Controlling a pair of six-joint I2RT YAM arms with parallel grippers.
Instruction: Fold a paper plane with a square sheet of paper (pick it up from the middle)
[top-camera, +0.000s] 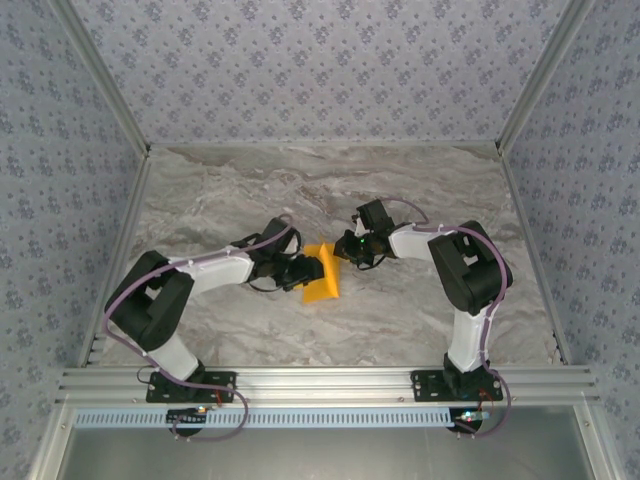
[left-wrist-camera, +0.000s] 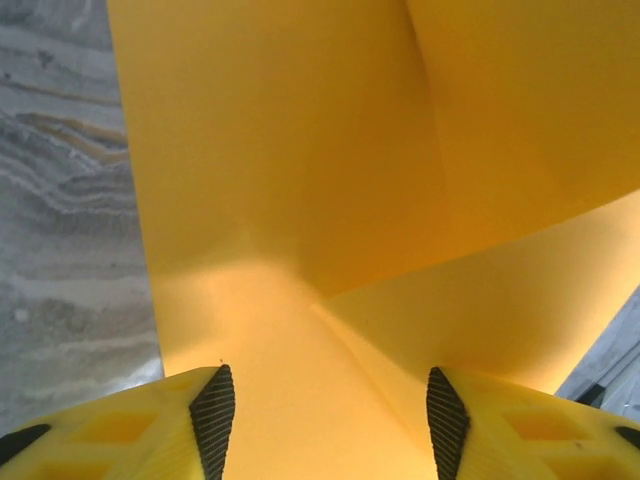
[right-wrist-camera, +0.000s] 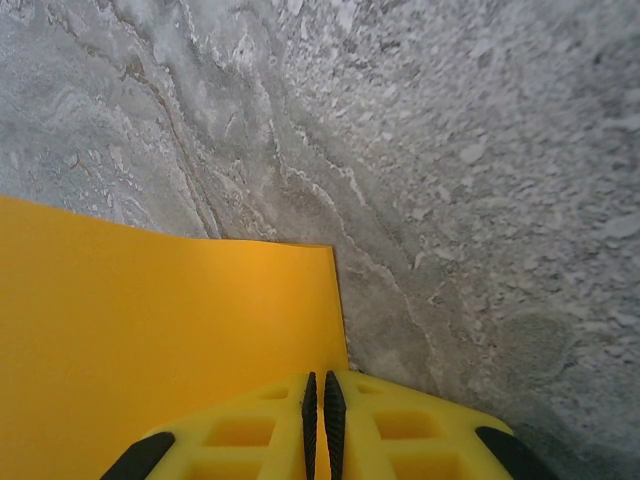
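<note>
Now, your right gripper is pressed down near one edge of the orange paper — pads all but touching. Your left gripper stands open, fingers well apart, with the creased paper running between them — unclamped. It sits mid-table, between both arms.

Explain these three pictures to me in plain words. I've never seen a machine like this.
Two robot arms are bolted to the near edge of a marble-patterned table. The wide picture looks down from above and behind them; the other two come from cameras on each wrist, so the yellow fingers at the bottom are that arm's own claw. Between the arms is a sheet of orange paper, already creased. The right claw is nearly shut, holding the sheet down near its edge. The left claw stands open, with paper lying between its fingers.
</note>
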